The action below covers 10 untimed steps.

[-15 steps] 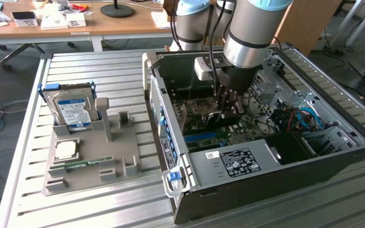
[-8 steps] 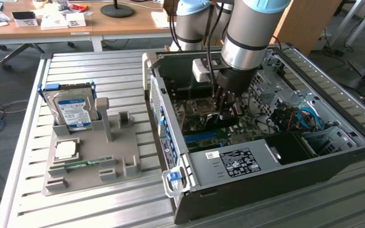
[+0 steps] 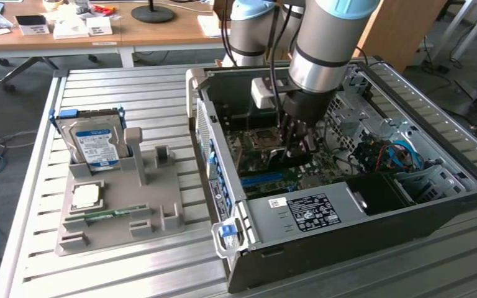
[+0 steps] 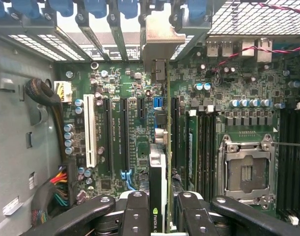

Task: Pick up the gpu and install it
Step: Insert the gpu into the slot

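Observation:
My gripper (image 4: pixel 159 219) is shut on the gpu (image 4: pixel 158 169), its black fingers (image 4: pixel 136 216) pressing on either face. The gpu stands on edge, a thin green board with a black cover bearing a green logo. Its silver end bracket (image 4: pixel 162 39) reaches the row of rear slot openings. The card's edge runs along a long black expansion slot (image 4: pixel 175 132) on the green motherboard (image 4: pixel 140 98); I cannot tell whether it is seated. In the exterior view the gripper (image 3: pixel 297 149) is deep inside the open computer case (image 3: pixel 437 205), over the motherboard.
A white slot (image 4: pixel 90 130) and more black slots (image 4: pixel 108 137) lie beside the card, with the empty processor socket (image 4: pixel 245 172) on its other side. On the exterior view's left, a grey stand (image 3: pixel 127 211) holds a silver hard drive (image 3: pixel 96 146) and a memory stick (image 3: pixel 106 215).

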Available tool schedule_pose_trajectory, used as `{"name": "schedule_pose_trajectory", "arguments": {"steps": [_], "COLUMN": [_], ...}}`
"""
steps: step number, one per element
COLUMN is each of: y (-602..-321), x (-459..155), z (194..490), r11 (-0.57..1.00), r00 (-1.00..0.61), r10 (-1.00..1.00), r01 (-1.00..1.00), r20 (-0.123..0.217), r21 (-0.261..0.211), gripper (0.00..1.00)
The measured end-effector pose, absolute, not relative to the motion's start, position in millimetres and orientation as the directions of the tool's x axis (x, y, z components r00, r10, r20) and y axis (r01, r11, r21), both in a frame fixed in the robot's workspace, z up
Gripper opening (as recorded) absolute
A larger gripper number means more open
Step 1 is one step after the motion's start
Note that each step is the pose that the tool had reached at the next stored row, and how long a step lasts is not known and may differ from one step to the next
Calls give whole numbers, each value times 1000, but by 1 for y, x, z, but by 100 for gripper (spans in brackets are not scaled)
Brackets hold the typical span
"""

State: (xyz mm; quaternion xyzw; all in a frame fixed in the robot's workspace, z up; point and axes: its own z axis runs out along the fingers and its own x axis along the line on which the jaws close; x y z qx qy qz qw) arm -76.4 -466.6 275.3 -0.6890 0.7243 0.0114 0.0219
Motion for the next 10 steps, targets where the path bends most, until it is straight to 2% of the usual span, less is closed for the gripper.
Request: {"name": "schedule_pose_trajectory", "arguments": {"steps": [10], "y": [-467], "x": [-78], "z": [274], "r11": [51], "r00": [-50], "r10": [-998], "r01": [-999], "r20": [-47], "r21": [-14], "gripper": [27]}}
